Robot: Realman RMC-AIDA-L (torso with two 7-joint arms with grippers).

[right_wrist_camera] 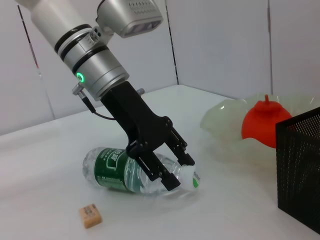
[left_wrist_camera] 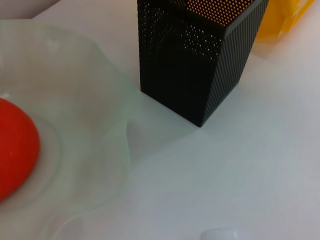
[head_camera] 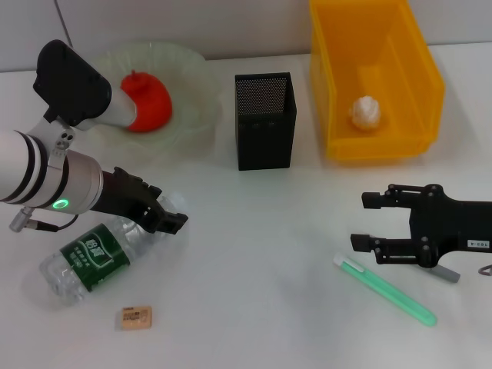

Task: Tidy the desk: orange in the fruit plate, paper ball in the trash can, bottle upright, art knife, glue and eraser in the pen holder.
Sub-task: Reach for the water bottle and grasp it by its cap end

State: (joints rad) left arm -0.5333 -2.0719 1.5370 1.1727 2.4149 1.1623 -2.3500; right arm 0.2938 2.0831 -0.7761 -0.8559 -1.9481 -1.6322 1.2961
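desk [head_camera: 254, 254]: one, white, smooth and flat; open bare surface across the middle, between the two arms and in front of the pen holder.
trash can [head_camera: 419, 77]: one, a yellow plastic bin with straight walls and an open top, at the far right; one crumpled white paper ball [head_camera: 367, 112] lies inside it.
fruit plate [head_camera: 196, 100]: one, pale translucent green with a wavy rim, at the far left; one orange [head_camera: 150, 100], red-orange and round with a short stem, sits in it.
bottle [head_camera: 84, 261]: one, clear plastic with a green label, lying on its side at the near left, its capped end under the left arm.
pen holder [head_camera: 265, 119]: one, black perforated mesh, square and upright, standing between plate and bin, close to both.
left gripper [right_wrist_camera: 182, 172]: black, down at the bottle's neck with its fingers spread to either side of it; a closed grasp does not show.
right gripper [head_camera: 367, 221]: black, fingers spread wide with nothing between them, low over the desk at the right, just above the art knife.
art knife [head_camera: 384, 290]: one, a slim light green stick lying slantwise at the near right.
eraser [head_camera: 134, 317]: one, a small tan block, near the front edge, just beside the bottle.
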